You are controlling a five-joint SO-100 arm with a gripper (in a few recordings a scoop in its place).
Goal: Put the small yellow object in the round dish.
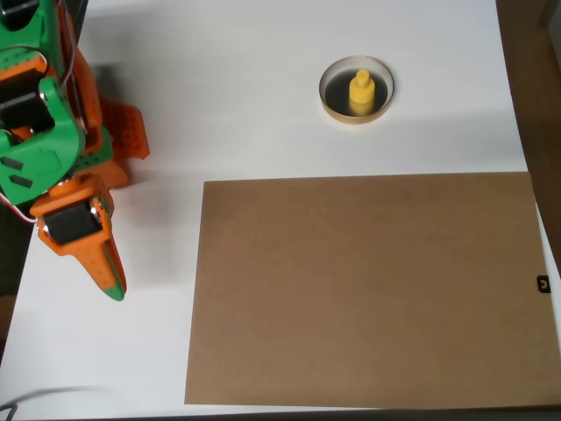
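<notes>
The small yellow object (pixel 360 91) stands upright inside the round dish (pixel 336 107), its knob on top, at the back of the white table in the overhead view. The dish has a tan rim and a dark inside. My orange and green gripper (pixel 113 282) is far off at the left edge, pointing toward the table's front. Its fingers lie together as one tapered tip and hold nothing. It is well apart from the dish and the yellow piece.
A large brown cardboard sheet (pixel 368 289) covers the table's front right. White table (pixel 245 88) lies bare between the arm and the dish. A small black clip (pixel 543 284) sits at the sheet's right edge.
</notes>
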